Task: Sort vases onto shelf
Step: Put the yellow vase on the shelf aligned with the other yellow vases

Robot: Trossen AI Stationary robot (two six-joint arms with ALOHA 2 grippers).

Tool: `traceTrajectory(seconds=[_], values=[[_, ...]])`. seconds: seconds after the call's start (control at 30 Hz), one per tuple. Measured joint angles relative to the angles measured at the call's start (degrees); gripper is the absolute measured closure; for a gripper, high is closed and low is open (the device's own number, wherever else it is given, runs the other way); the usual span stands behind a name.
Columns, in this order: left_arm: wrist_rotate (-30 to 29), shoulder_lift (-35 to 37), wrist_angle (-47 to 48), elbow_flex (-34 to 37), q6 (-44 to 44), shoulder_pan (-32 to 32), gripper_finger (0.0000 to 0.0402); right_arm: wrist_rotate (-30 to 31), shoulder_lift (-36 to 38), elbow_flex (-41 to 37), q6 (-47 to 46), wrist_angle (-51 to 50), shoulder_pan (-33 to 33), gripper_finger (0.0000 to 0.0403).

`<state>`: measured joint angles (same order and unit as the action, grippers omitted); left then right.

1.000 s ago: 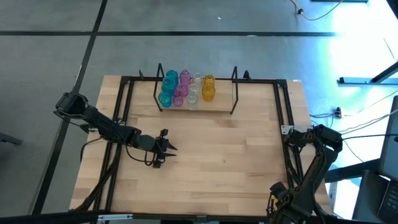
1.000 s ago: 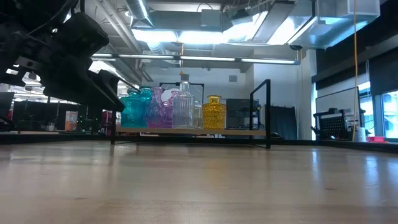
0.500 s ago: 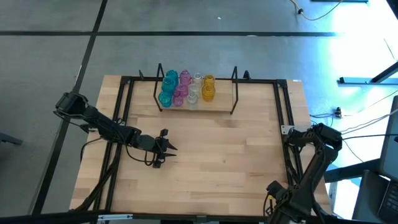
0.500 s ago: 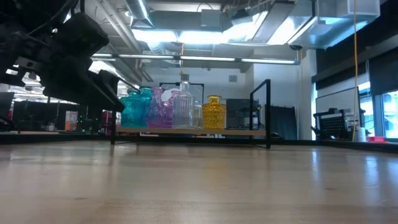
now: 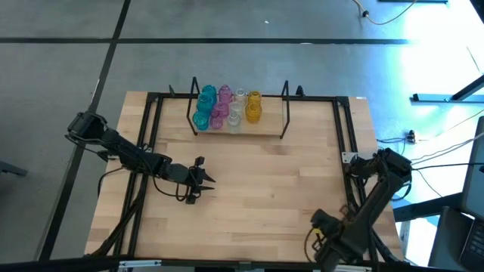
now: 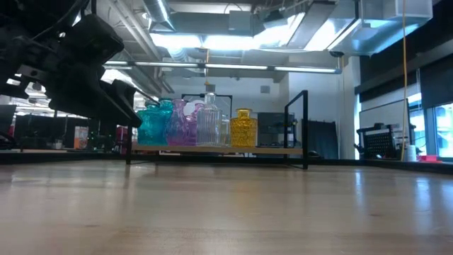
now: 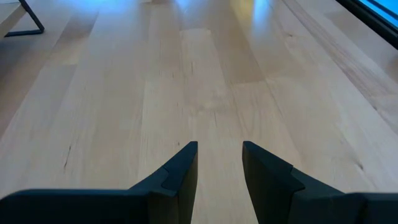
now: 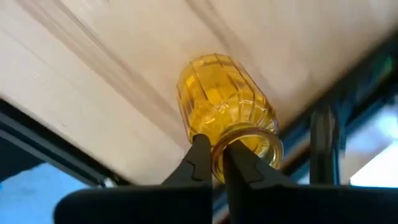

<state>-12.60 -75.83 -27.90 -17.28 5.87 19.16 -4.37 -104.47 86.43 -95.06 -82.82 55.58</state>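
The light-wood shelf [image 5: 238, 127] with black wire ends stands at the table's far edge. Several vases stand on its plank: teal [image 5: 204, 106], pink [image 5: 221, 106], clear [image 5: 237, 109] and yellow [image 5: 253, 107]. They also show in the low view [image 6: 198, 126]. My right gripper [image 8: 213, 160] is over the table's near right corner [image 5: 318, 223], shut on another yellow ribbed vase [image 8: 221, 109]. My left gripper [image 5: 206, 180] hovers low over the left middle of the table, open and empty [image 7: 219, 154]. My right gripper pinches the yellow vase's mouth rim [image 8: 216, 149] between its two fingers, one finger inside the mouth and one outside. The fingers come from above, pointing steeply down. The vase's body hangs tilted below them over the wood; whether its base touches the table I cannot tell.
A black metal frame [image 5: 155, 136] runs along the table's left, far and right sides. The right arm's base and cables [image 5: 382, 170] sit at the right edge. Bare wood [image 5: 265, 181] lies between the shelf and the near edge.
My right gripper has swung a little toward the table's left along the near edge and has turned about its wrist. The left arm and the vases on the shelf have kept still.
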Motion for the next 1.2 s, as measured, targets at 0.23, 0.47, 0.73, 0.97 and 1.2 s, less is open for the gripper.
traceTrajectory(seconds=[0.23,0.47,0.73,0.97,1.2], values=[[0.0,0.0,0.0,0.0,0.0,0.0,0.0282,10.9,0.0,0.6,17.6,0.5,-7.8,0.0401],[0.0,0.0,0.0,0.0,0.0,0.0,0.0282,19.0,0.0,0.6,36.8,1.8,-17.8,0.0401],[0.0,0.0,0.0,0.0,-0.2,0.0,0.0282,23.3,0.0,0.6,56.7,9.0,-28.7,0.0401],[0.0,0.0,0.0,0.0,-0.1,0.0,0.0282,24.9,0.0,1.0,70.7,14.3,-37.0,0.0401],[-0.1,0.0,0.0,0.0,0.1,0.0,0.0282,25.0,0.1,7.0,79.6,14.0,-44.8,0.0401]])
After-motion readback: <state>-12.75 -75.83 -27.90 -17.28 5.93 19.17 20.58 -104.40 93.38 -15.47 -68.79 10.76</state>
